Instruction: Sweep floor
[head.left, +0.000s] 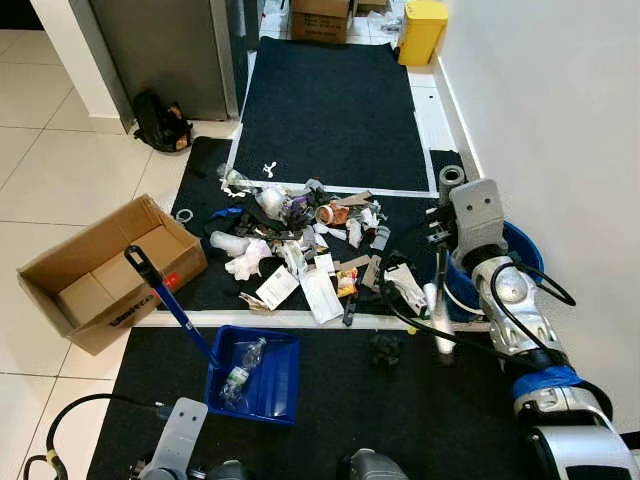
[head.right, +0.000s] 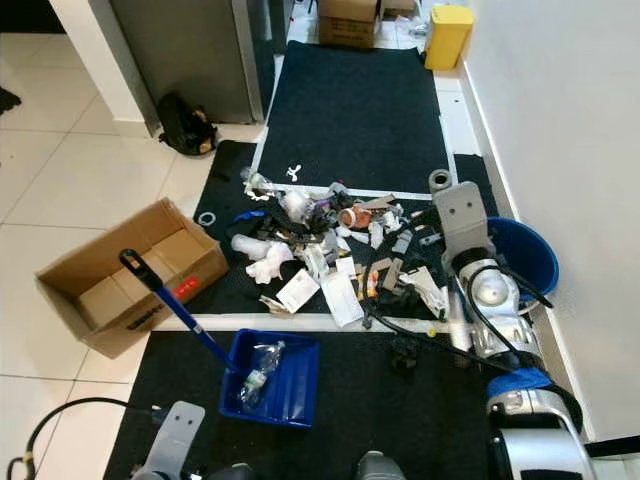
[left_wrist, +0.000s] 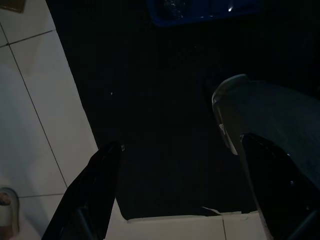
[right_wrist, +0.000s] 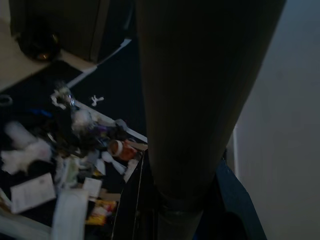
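Observation:
A pile of litter, made of paper, wrappers, cups and tissue, lies across the black mat. Nearer to me stands a blue dustpan with a long blue handle; a clear plastic bottle lies in it. My right gripper reaches out at the right of the pile and is shut on a pale broom handle, which looms dark and close in the right wrist view. My left gripper hangs open low over the near mat, short of the dustpan.
An open cardboard box lies on the tiles to the left. A blue bucket stands against the right wall behind my right arm. A black bag, a yellow bin and another box stand at the far end.

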